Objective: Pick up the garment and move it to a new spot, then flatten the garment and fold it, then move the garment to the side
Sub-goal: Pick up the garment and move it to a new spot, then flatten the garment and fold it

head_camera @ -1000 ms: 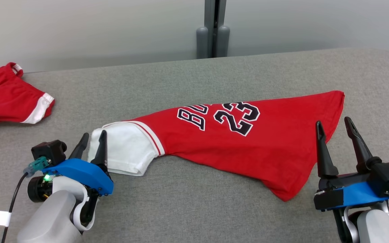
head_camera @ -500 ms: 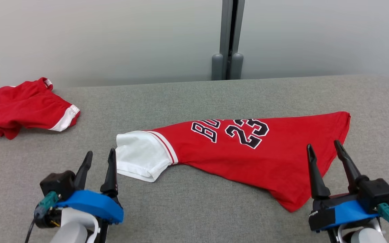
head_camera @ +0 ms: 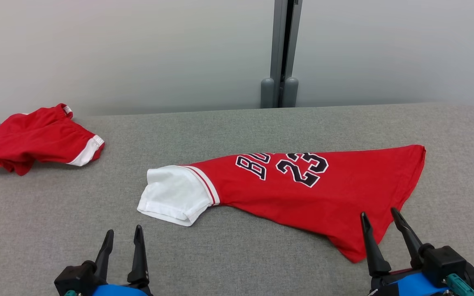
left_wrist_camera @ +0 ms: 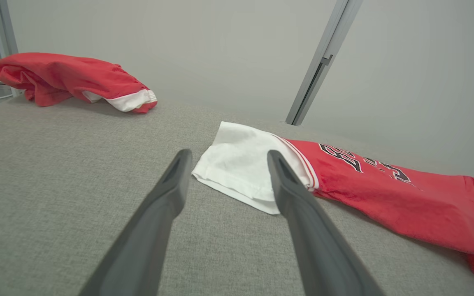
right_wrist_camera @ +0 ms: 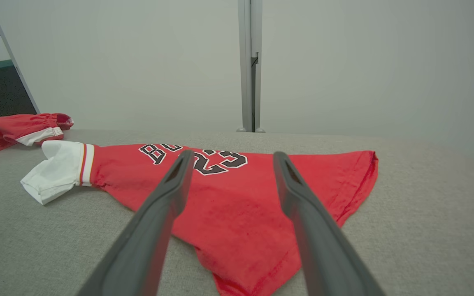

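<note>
Red jersey (head_camera: 303,193) lies across grey surface (head_camera: 228,127); red shorts (head_camera: 35,137) well apart.

The head view looks down over the tabletop (head_camera: 237,127). Both wrist views skim low across it, sharing the jersey (left_wrist_camera: 385,193).

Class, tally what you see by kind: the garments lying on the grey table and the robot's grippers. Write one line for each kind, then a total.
Jerseys: 1, the red number 23 jersey with a white sleeve
Shorts: 1, the red shorts with white trim
Grippers: 2, the left gripper and the right gripper, both open
Total: 4
</note>
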